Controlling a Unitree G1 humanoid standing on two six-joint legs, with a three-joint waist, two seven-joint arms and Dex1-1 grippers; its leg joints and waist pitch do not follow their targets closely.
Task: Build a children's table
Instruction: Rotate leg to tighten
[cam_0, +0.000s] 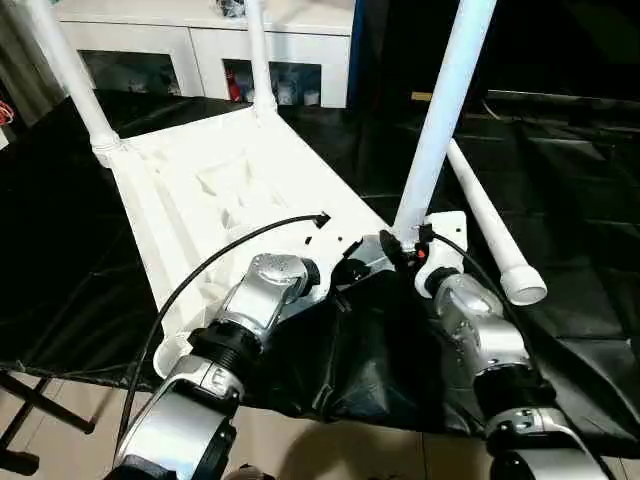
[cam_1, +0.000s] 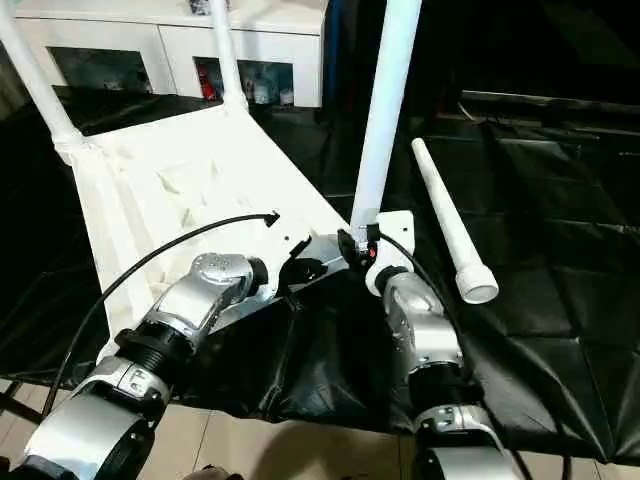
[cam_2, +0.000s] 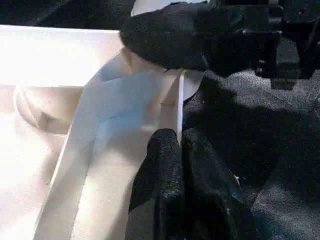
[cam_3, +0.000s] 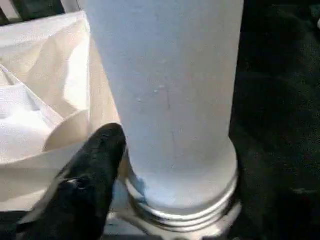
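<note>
Tabletop (cam_0: 225, 190) of the children's table is seen lying upside down on the black-sheeted folding table (cam_0: 580, 200), ribbed underside up. Three legs stand in its corner sockets: two at the far corners (cam_0: 65, 70) (cam_0: 258, 55) and a third, the near-right leg (cam_0: 445, 110), rising almost straight up, long axis vertical.

The right gripper (cam_1: 362, 247) is placed at the foot of that near-right leg, where the tube meets the socket. In the right wrist view one black finger (cam_3: 87, 185) is seen lying against the base of the tube beside its threaded collar; the other finger is hidden, so whether the leg is actually clamped cannot be told.

The left gripper (cam_2: 180, 145) is closed on the thin rim wall of the tabletop just beside the same corner, one finger (cam_2: 160, 180) on each side of the wall, so the top appears to be steadied by it.

The fourth leg (cam_0: 492, 225) lies loose on the black sheet, just right of the right forearm, long axis running from far to near, its wide end toward the robot and angled outward to the right. It is nearer the right arm by far. The empty socket (cam_0: 170, 352) is at the near-left corner, beside the left forearm, so the loose leg would have to be carried across the tabletop, or handed over, once the current leg is judged seated.
</note>
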